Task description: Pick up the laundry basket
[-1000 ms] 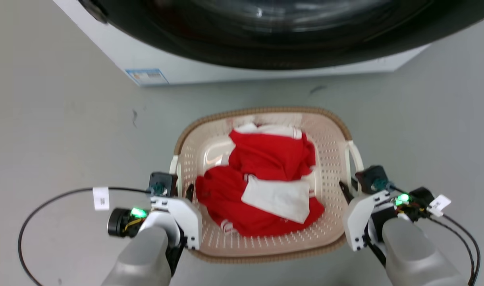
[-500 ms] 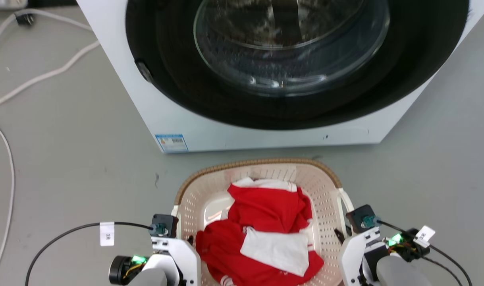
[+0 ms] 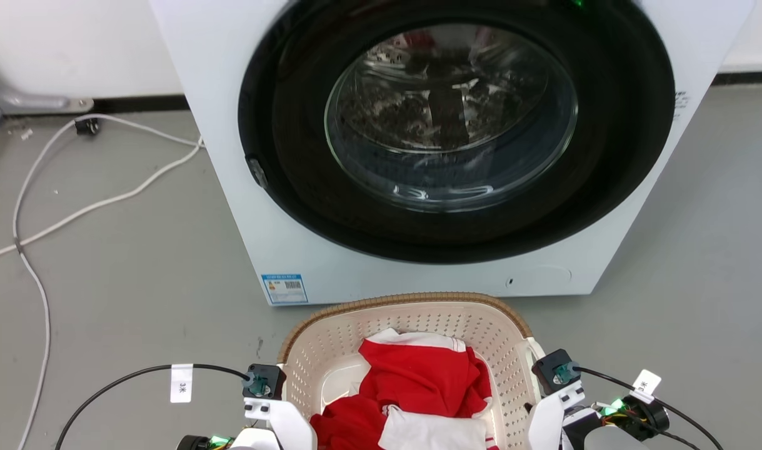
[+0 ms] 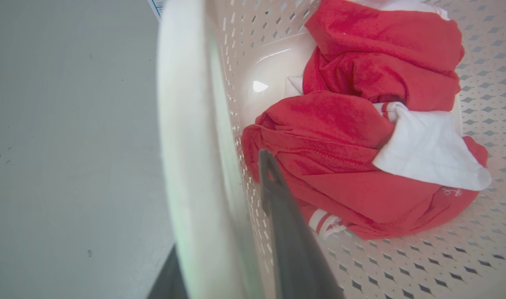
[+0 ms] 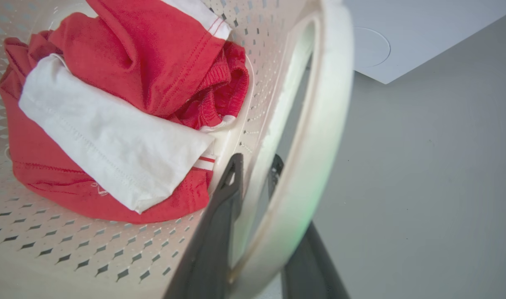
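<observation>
The laundry basket [image 3: 328, 356] is located between the two grippers, directly in front of the washing machine [image 3: 224, 187]. The far arc of its brown rim [image 3: 412, 299] lies ahead of both grippers, just short of the machine's lower front panel. Whether the basket's base touches the floor [image 3: 105, 300] cannot be told.

The left gripper [image 4: 221, 211] is closed on the basket at the left handle [image 4: 182, 124]. One dark finger [image 4: 286, 232] lies inside the basket against the perforated wall. The other finger [image 4: 167, 278] runs outside, its tip hidden behind the handle. Handle and wall stand between the two fingers.

The right gripper [image 5: 255, 164] is closed on the basket at the right handle [image 5: 323, 124]. One finger [image 5: 219, 216] lies inside against the wall. The other finger [image 5: 306, 257] runs outside the wall, and its tip shows through the handle's opening. The wall is clamped between them.

A crumpled red garment [image 4: 360, 124] lies on the basket bottom, on the inner side of each gripper, with a white cloth [image 4: 427, 149] on top of it. The left gripper's inner fingertip is just beside the red fabric.

Beyond the grippers, the machine's round dark door with its door glass [image 3: 449, 112] is closed. A white cable [image 3: 105, 200] lies on the floor, well off to the outer side of the left gripper.
</observation>
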